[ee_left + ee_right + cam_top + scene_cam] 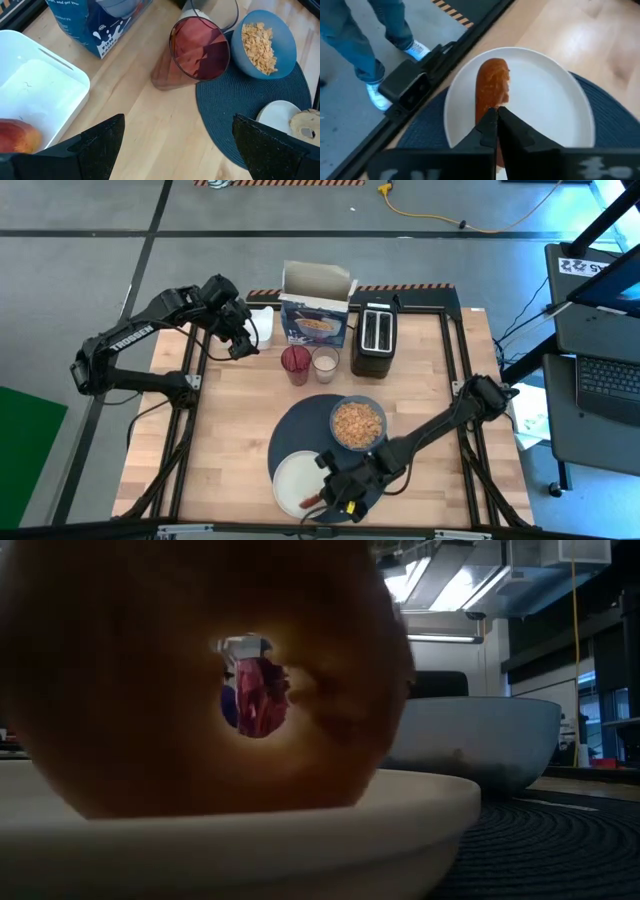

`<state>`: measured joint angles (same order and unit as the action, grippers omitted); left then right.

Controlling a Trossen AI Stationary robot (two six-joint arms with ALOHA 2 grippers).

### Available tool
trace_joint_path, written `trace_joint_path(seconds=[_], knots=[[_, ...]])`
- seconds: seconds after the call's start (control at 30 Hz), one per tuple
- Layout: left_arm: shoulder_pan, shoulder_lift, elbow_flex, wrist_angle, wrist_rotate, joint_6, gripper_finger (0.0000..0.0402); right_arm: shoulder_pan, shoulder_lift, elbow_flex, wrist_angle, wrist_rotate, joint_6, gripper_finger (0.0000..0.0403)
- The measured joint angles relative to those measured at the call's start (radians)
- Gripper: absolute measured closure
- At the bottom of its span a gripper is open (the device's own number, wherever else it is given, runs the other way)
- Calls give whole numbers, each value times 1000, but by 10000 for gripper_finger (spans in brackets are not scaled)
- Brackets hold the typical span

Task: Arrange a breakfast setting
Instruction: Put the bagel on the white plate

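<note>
A dark blue-grey placemat [300, 430] holds a light-blue bowl [357, 423] of cereal flakes [357, 421] and a white plate [292, 477]. A toasted round [492, 90] stands on edge on the plate, its hole facing the low view [255, 690]. My right gripper [333, 492] is shut on nothing just above it. My left gripper [243, 345] hangs open and empty at the far left, beside a white bin [45, 95] with a red apple [15, 137] in it. The gold spoon is out of view. My right gripper has nothing between its two fingers, which point down and meet over the toasted round's upper rim. The round stands upright with its lower rim [200, 808] on the white plate.
A red cup [295, 365] and a glass of milk [325, 363] stand just beyond the placemat. An open cereal box [318, 305] and a black toaster [374, 340] stand at the far edge. A person's legs [375, 40] show beyond the table's near edge.
</note>
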<state>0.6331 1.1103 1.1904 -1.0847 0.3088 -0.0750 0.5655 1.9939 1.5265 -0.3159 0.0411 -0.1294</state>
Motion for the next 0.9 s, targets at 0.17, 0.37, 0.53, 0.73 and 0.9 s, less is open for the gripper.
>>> trace_joint_path(seconds=[0.17,0.37,0.53,0.73,0.9], knots=[[0,0,0,0,0,0,47,6,16,1,3,-42,8,385],[0,0,0,0,-1,0,47,3,37,1,-7,-77,46,382],[0,0,0,1,0,0,47,3,44,0,-10,-69,51,380],[0,0,0,1,0,0,47,3,44,0,7,-13,54,380],[0,0,0,1,2,0,47,3,44,0,9,19,54,380]])
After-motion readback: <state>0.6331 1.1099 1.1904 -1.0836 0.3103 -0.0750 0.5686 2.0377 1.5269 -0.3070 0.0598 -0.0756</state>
